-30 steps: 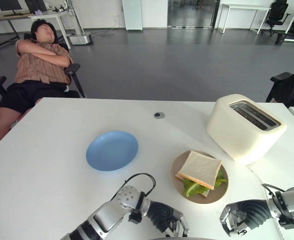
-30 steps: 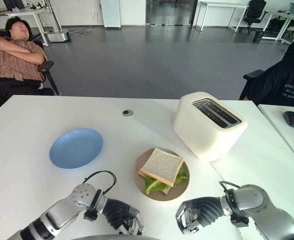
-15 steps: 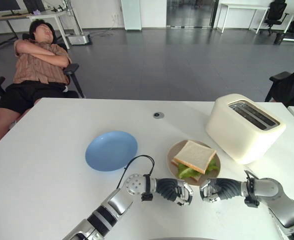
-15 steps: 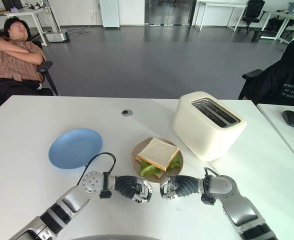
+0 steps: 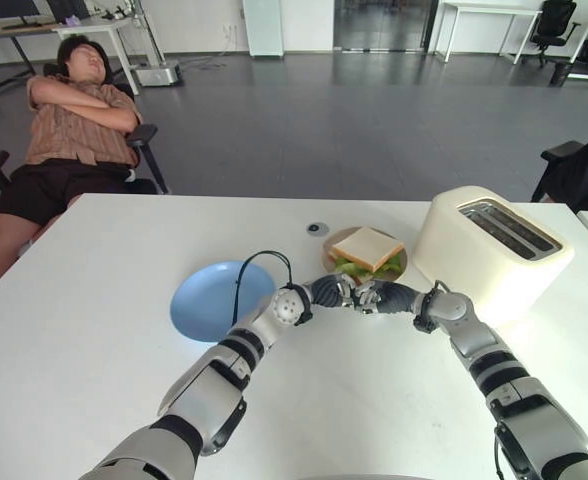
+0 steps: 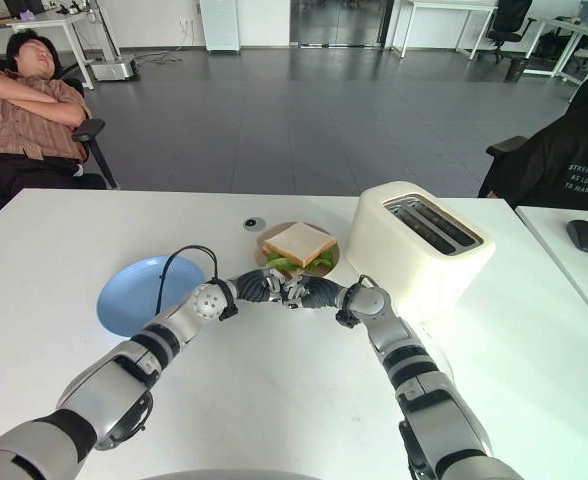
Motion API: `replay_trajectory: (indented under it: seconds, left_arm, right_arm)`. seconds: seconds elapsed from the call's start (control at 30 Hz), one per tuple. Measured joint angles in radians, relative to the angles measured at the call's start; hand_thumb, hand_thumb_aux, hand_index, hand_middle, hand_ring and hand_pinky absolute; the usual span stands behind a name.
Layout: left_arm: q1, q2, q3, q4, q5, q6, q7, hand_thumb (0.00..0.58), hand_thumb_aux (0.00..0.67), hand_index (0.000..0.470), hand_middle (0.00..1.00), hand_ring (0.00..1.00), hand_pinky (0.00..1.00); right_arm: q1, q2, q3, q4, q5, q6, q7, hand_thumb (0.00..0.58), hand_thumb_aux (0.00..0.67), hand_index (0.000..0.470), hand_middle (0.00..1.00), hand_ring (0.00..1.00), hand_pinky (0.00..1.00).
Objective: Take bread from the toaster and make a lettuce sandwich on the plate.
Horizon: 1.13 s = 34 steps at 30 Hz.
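While stretched well forward over the white table (image 5: 84,330), curled up narrow and gripping nothing visible: left hand (image 5: 332,291) and right hand (image 5: 377,296), side by side, fingers turned in toward each other and nearly meeting. Moving forward at the near rim of the brown plate (image 5: 328,247), touching it or just short of it; cannot tell which from either eye.

On that brown plate, the lettuce sandwich: white bread slice (image 5: 369,246) on top, lying flat, with green lettuce (image 5: 348,268) poking out beneath its near and right edges. Lower slice mostly hidden under the leaf.

Set far across the table, just left of the cream toaster (image 5: 484,265) and just right of the round cable grommet (image 5: 317,229). Close to the toaster's side, though contact not discernible. Toaster slots (image 5: 509,228) facing up, angled toward the table's right corner.

Left of the hands, near the brown plate but apart from it: light blue plate (image 5: 209,305), lying flat. Looped up from the left wrist, a thin black cable (image 5: 256,258), arching above the blue plate's right edge.

Off on the neighbouring table at far right, a dark computer mouse (image 6: 580,236).
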Motion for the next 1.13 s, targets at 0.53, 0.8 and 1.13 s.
replay_trajectory:
  seconds: [0.53, 0.8, 1.13]
  left_arm:
    - [0.614, 0.155, 0.473, -1.258, -0.666, 0.35, -0.254, 0.0, 0.0, 0.0, 0.0, 0.0, 0.0]
    - [0.68, 0.048, 0.461, -1.432, -0.569, 0.392, -0.061, 0.0, 0.0, 0.0, 0.0, 0.0, 0.0]
    - [0.677, -0.036, 0.491, -1.455, -0.597, 0.315, -0.048, 0.0, 0.0, 0.0, 0.0, 0.0, 0.0]
  right_arm:
    - [0.45, 0.037, -0.345, -1.061, 0.371, 0.222, -0.203, 0.0, 0.0, 0.0, 0.0, 0.0, 0.0]
    - [0.514, 0.148, -0.324, -1.12, 0.036, -0.002, -0.499, 0.0, 0.0, 0.0, 0.0, 0.0, 0.0]
    - [0.525, 0.18, -0.294, -1.076, -0.032, -0.14, -0.573, 0.0, 0.0, 0.0, 0.0, 0.0, 0.0]
